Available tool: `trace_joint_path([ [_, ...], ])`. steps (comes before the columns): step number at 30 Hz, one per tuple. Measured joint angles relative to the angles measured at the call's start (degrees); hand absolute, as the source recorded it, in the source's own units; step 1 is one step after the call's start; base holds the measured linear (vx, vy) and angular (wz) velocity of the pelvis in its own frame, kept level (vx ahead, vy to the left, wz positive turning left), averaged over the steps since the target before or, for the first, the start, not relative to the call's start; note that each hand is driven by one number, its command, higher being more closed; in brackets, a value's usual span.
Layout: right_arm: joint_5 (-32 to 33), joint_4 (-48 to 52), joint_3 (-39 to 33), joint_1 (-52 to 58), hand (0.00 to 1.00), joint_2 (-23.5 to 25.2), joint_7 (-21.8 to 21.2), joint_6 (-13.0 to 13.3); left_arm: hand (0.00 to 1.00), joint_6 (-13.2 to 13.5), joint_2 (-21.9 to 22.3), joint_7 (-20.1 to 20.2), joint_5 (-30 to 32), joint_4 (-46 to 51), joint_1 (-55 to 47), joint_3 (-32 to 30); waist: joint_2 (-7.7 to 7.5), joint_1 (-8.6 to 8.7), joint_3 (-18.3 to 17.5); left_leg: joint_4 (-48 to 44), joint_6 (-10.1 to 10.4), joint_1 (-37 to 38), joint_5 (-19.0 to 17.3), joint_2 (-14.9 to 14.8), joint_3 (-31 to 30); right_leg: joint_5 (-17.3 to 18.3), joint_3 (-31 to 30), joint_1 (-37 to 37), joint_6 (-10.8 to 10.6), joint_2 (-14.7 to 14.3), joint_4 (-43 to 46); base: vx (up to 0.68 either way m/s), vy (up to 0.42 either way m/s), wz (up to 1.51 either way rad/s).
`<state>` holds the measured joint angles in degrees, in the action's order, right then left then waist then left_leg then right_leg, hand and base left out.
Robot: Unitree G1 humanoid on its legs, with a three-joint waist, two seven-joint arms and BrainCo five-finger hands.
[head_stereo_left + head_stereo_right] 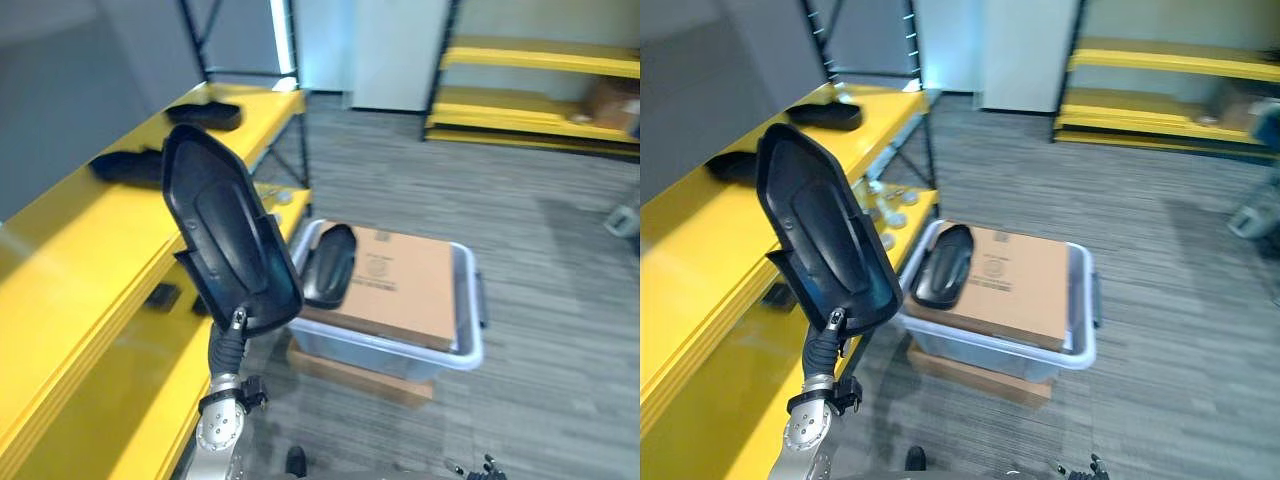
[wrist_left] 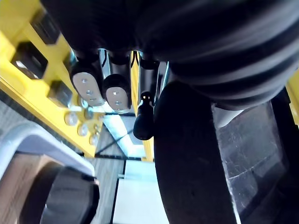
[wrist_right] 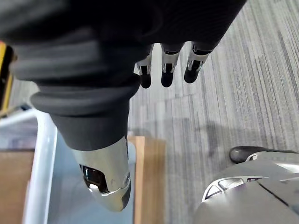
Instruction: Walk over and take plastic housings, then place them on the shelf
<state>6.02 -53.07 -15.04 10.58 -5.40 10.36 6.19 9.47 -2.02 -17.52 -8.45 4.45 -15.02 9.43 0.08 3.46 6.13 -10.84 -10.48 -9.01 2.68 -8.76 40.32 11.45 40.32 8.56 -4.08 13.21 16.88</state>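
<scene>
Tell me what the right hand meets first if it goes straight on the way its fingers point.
The right hand points down at grey floor, beside the bin; the floor probably comes first, though depth is unclear. The left hand holds a housing.

Head pair looks down and ahead; each wrist camera peers along its own hand from very close.

Both eye views, set slightly apart, share the yellow shelf (image 1: 60,260) along the left of the frame, the grey bin (image 1: 380,352) at centre and the striped floor (image 1: 560,320) at right, with the raised black housing (image 1: 225,230) close to the lens. The left wrist view looks past the left hand (image 2: 88,87) to shelf and bin; the right wrist view faces down past the right hand (image 3: 105,182) at floor and bin rim.
</scene>
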Motion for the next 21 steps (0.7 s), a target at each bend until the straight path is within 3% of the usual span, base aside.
trace_joint_path([
  [2, -0.1, -0.3, -0.4, -2.4, 0.00, 1.1, 0.0, 0.0, 1.00, 1.5, -1.0, 0.1, -0.4, 0.2, 1.4, 1.0, -1.79, 0.08, 0.5, 0.6, 2.7, -0.3, -2.6, 2.6, -0.9, 1.7, 0.9, 3.4, -2.0, -0.1, -3.4, 0.08, 0.126, 1.31],
  [3, -0.4, -0.8, -0.2, -4.1, 0.00, 1.7, 0.0, -0.1, 1.00, 1.6, -1.6, 0.1, -1.2, 0.1, 2.1, 1.0, -2.77, -0.26, 1.3, -0.7, 2.4, -0.5, -3.5, 3.4, -1.4, 2.2, 1.3, 4.7, -2.9, 0.3, -4.4, 0.04, 0.025, 0.64],
  [6, -2.2, -1.2, 0.3, -6.1, 0.00, 1.4, -0.1, -0.2, 1.00, 1.3, -0.3, 0.6, -2.2, -0.1, 2.2, 2.4, -1.76, -1.11, 1.6, -6.2, 3.1, -1.9, -9.0, 3.8, -3.0, 1.9, 3.4, 6.2, -3.4, 1.3, -2.7, 0.06, 0.110, 0.40],
  [7, -2.5, -1.2, 0.3, -6.0, 0.00, 0.9, 0.0, -0.6, 1.00, 1.2, 0.6, 1.4, -2.2, -0.1, 2.7, 3.8, -0.31, -0.86, 1.8, -7.9, 3.2, -1.8, -11.2, 4.1, -5.1, 1.8, 4.0, 5.8, -3.0, 4.1, 4.8, 0.11, 0.177, 0.55],
  [8, -2.7, -1.2, 0.3, -5.7, 0.00, 0.8, 0.0, -0.8, 1.00, 1.2, 0.6, 1.4, -2.1, -0.1, 2.9, 4.5, -0.09, -0.64, 1.7, -7.9, 3.1, -1.6, -11.6, 4.9, -5.9, 1.7, 3.3, 4.5, -1.5, 5.8, 8.9, 0.16, 0.232, 0.77],
  [9, -2.8, -1.1, 0.5, -5.1, 0.00, 0.5, -0.1, -1.3, 1.00, 1.1, 0.6, 1.6, -1.9, -0.1, 3.3, 5.4, 0.38, 0.18, 1.7, -7.1, 2.5, -0.8, -12.1, 6.3, -7.8, 0.2, -1.9, 0.8, 4.5, 8.4, 18.2, 0.09, 0.127, 0.62],
  [10, -2.8, -1.1, 0.6, -4.9, 0.00, 0.7, -0.2, -1.4, 1.00, 1.1, 0.5, 1.7, -1.9, -0.1, 3.7, 5.5, 0.75, 0.74, 1.6, -6.9, 2.5, -0.6, -12.3, 6.8, -9.0, 1.0, -6.5, -1.5, 5.4, 8.2, 21.9, 0.18, 0.177, 0.89],
  [12, -2.8, -0.9, 2.6, -4.1, 0.00, 1.5, -0.4, -1.6, 1.00, 1.1, -0.8, 1.3, -0.8, -0.2, 5.9, 5.6, -0.29, 2.11, 2.8, -4.6, 2.9, 1.9, -12.2, 9.3, -13.1, 6.6, -21.3, -8.7, 2.8, 3.7, 25.9, 0.20, 0.141, 0.90],
  [16, -2.9, 0.4, 2.8, -0.9, 0.00, 1.6, -0.4, -1.6, 1.00, 1.1, -0.9, 0.7, 0.2, -1.8, 7.4, 5.6, 0.23, 2.78, 2.8, -3.2, 3.0, 4.8, -12.0, 11.4, -18.7, 9.0, -33.1, -15.6, 1.3, -3.1, 18.3, 0.18, 0.031, 0.94],
  [18, -2.9, 0.5, 4.1, 0.8, 0.00, 1.7, -0.4, -1.6, 1.00, 1.2, -1.1, 0.0, 0.2, -2.4, 7.5, 5.7, -0.44, 3.60, 2.7, -3.5, 2.8, 5.7, -11.9, 13.1, -22.8, 6.3, -38.2, -17.0, -0.5, -4.8, 11.1, 0.17, -0.039, 1.10],
  [19, -2.9, 0.5, 4.3, 1.3, 0.00, 1.9, -0.4, -1.6, 1.00, 1.2, -1.1, 0.0, 0.2, -2.7, 7.5, 5.7, -0.88, 3.55, 2.5, -3.4, 3.0, 6.2, -12.0, 13.4, -23.4, 4.6, -38.8, -16.9, -0.4, -4.7, 9.4, 0.17, -0.082, 0.80],
  [20, -3.0, 0.5, 4.3, 1.7, 0.00, 2.2, -0.4, -1.7, 1.00, 1.2, -1.0, -0.2, 0.2, -3.1, 7.0, 5.4, -1.36, 3.16, 2.1, -3.5, 3.6, 6.9, -12.3, 13.9, -24.5, 0.7, -39.1, -16.3, -0.3, -4.8, 7.7, 0.22, -0.129, 0.44],
  [21, -3.4, 0.8, 4.2, 1.9, 0.00, 1.9, -0.5, -1.7, 1.00, 1.2, -0.7, -0.2, 0.2, -3.2, 6.5, 5.4, -0.84, 2.27, 1.8, -3.4, 4.1, 7.2, -12.6, 13.3, -25.1, 0.1, -38.7, -15.1, -0.6, -5.4, 6.1, 0.18, -0.115, 0.26],
])
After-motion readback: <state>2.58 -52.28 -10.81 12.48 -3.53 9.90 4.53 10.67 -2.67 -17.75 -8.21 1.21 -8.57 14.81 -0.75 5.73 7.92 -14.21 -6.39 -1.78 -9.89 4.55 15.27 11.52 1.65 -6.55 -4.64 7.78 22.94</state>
